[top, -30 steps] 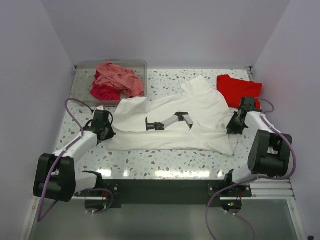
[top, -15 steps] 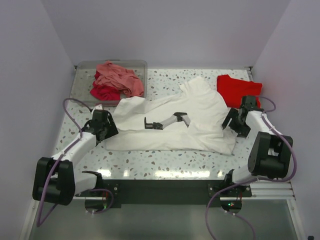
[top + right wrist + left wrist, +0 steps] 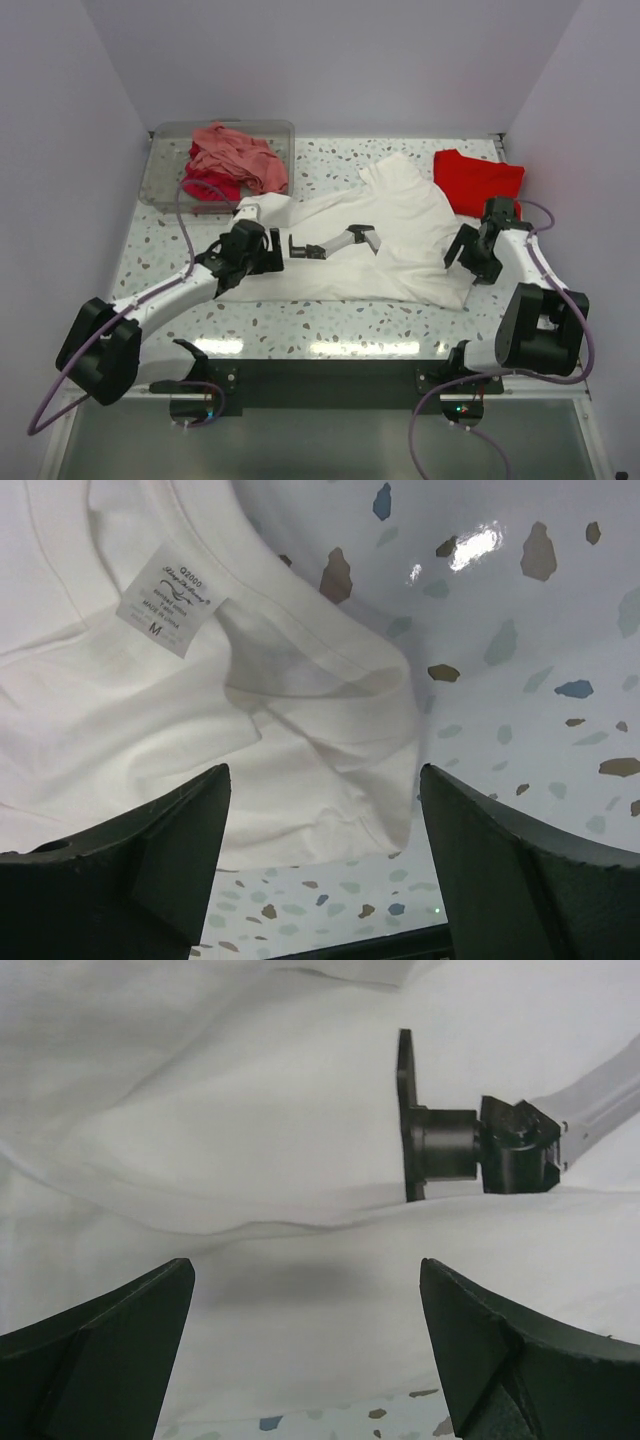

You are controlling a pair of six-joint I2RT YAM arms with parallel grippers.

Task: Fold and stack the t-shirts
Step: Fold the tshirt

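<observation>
A white t-shirt (image 3: 400, 225) lies spread and creased across the middle of the table. A bright red t-shirt (image 3: 478, 180) sits folded at the back right, next to it. My left gripper (image 3: 275, 250) hovers open over the white shirt's left part; the left wrist view shows white cloth (image 3: 250, 1130) and nothing between the fingers (image 3: 110, 1340). My right gripper (image 3: 466, 255) stands open at the shirt's right edge. In the right wrist view the collar with its size label (image 3: 165, 600) lies just beyond my open right gripper (image 3: 320, 870).
A small grey-and-black jointed robot arm is printed on the white shirt, also seen ahead in the left wrist view. A clear bin (image 3: 160, 165) at the back left holds a salmon-pink shirt (image 3: 235, 155) and a crimson one (image 3: 205, 187). Purple walls close in on three sides.
Both grippers have opened and let go of the white shirt. The left arm has swung right, over the shirt toward the printed robot arm. The right gripper shifted slightly to the front.
</observation>
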